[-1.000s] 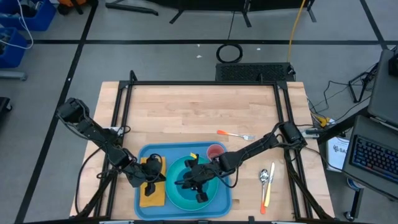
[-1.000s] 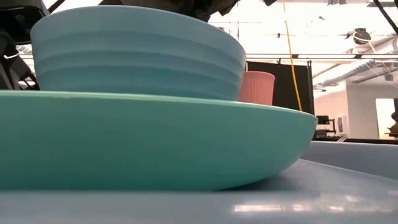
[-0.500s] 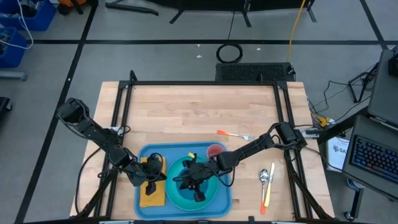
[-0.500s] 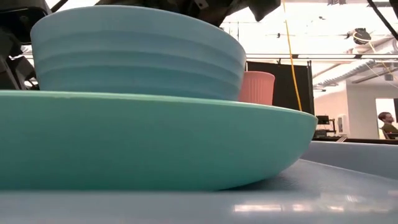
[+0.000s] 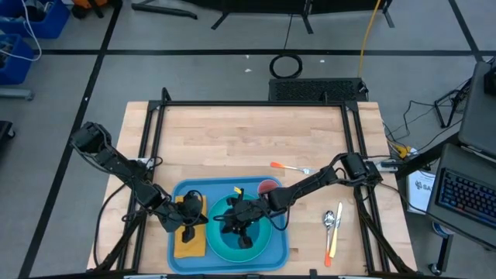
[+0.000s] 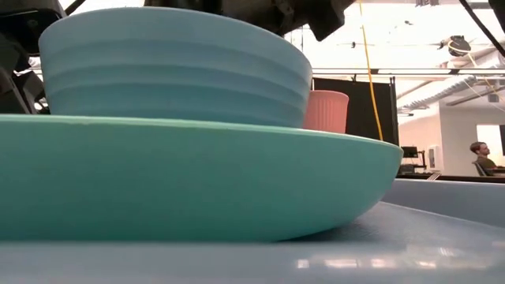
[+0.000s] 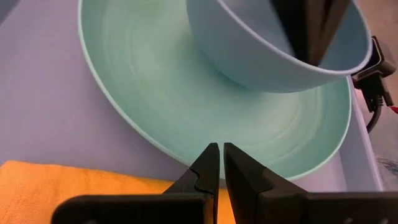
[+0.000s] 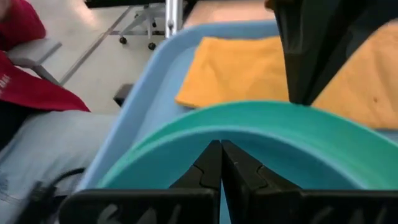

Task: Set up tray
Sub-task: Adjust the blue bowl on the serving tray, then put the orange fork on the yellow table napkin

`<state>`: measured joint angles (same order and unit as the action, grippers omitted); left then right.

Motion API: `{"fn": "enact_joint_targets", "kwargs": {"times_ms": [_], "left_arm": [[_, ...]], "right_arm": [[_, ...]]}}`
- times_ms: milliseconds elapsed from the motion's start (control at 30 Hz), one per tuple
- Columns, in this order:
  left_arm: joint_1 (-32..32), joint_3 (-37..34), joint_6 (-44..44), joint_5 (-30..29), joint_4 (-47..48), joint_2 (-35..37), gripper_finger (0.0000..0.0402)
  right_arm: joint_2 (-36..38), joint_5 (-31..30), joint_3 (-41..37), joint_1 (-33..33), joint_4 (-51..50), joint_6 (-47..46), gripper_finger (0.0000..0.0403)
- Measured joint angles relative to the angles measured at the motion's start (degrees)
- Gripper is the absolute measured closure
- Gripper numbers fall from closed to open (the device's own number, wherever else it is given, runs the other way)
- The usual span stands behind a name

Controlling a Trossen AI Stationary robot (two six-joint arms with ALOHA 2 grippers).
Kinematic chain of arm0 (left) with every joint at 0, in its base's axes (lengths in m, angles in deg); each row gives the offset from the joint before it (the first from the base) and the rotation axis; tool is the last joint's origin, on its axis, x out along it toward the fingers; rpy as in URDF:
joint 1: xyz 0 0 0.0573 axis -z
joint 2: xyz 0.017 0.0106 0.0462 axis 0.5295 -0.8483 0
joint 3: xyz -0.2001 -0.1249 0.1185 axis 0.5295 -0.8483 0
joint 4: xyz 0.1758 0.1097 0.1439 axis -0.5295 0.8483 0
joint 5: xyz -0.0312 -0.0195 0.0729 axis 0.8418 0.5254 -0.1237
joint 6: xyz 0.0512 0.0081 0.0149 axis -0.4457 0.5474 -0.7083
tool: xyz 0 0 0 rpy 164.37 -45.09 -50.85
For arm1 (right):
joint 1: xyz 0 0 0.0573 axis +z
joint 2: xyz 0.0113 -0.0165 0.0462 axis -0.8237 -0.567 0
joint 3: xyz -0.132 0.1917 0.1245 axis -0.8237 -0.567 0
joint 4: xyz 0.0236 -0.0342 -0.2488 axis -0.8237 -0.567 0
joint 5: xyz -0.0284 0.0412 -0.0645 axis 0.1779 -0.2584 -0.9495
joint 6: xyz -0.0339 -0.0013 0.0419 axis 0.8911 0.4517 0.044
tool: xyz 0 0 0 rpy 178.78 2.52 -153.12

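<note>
- Down at the near edge of the wooden table, the blue tray holds a teal plate with a pale blue bowl on it.
- A yellow-orange napkin lies in the tray just beside the plate, and a pink cup stands at the tray's far right corner.
- The left gripper hovers over the napkin's edge beside the plate, fingers pressed almost together, pinching nothing.
- The right gripper sits over the bowl and plate, fingers pressed together, holding nothing.
- An orange-handled fork lies beyond the tray; a spoon and a knife lie to its right.
</note>
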<state>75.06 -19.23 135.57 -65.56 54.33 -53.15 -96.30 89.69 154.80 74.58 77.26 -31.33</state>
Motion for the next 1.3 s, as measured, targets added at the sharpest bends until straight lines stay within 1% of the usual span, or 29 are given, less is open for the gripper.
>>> {"fn": "enact_joint_targets", "kwargs": {"times_ms": [100, 367, 700, 933, 1067, 1167, 1300], "left_arm": [[0.0, 0.0, 0.0, 0.0, 0.0, 0.0, 0.0376], [0.0, 0.0, -0.4, 0.0, 0.0, 0.0, 0.0376], [0.0, 0.0, -0.4, -1.1, 0.0, 0.0, 0.0376], [0.0, 0.0, -0.5, -1.5, 0.1, 0.0, 0.0376], [0.0, 0.0, -0.5, -1.5, 0.1, 0.0, 0.0376], [0.0, 0.0, -1.0, -1.5, 0.1, 0.0, 0.0376], [0.1, 0.0, -1.5, -3.4, 0.1, 0.0, 0.0376]], "right_arm": [[-0.3, 1.5, 0.0, -0.4, 0.8, -1.0, 0.0403], [-0.2, 1.4, 0.0, -0.4, 3.5, 0.2, 0.0403], [-0.2, 1.1, 0.0, -0.4, 3.8, 0.7, 0.0403], [-2.9, 1.3, 0.0, -1.1, 7.4, 0.0, 0.0403], [-3.0, -0.2, 0.0, -1.0, 8.6, 2.2, 0.0403], [-2.3, -0.2, 0.0, -0.8, 8.9, 2.4, 0.0403], [-1.4, -0.2, 0.0, -0.5, 7.7, 4.7, 0.0403]]}}
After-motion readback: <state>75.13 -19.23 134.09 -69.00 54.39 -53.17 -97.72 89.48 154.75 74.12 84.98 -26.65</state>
